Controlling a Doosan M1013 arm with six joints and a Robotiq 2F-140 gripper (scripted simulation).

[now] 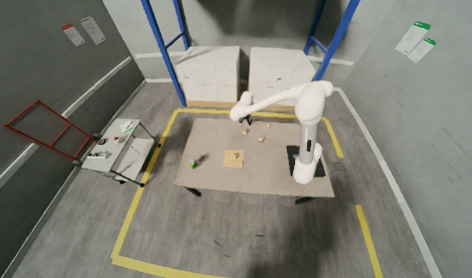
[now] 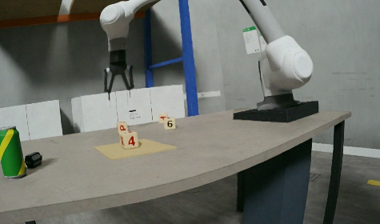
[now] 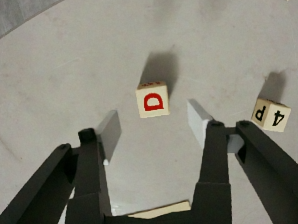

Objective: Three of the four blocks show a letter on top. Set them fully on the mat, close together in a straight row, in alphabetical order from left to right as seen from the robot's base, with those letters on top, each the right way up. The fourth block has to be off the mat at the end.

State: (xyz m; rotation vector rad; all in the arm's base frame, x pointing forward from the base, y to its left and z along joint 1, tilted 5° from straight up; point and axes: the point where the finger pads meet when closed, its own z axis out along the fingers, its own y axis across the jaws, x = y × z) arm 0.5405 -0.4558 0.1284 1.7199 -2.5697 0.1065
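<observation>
My gripper is half open and empty. It hangs well above a cream block with a red D on top, which stands on the bare table just beyond the tan mat. One block, with a 4 on its side, stands on the mat. Two more blocks stand off the mat towards the arm's base: one with a 6 on one side, and another farther back.
A green and yellow can and a small black object stand near the table's far-left end. The arm's base sits on a black pad at the other end. A cart stands beside the table.
</observation>
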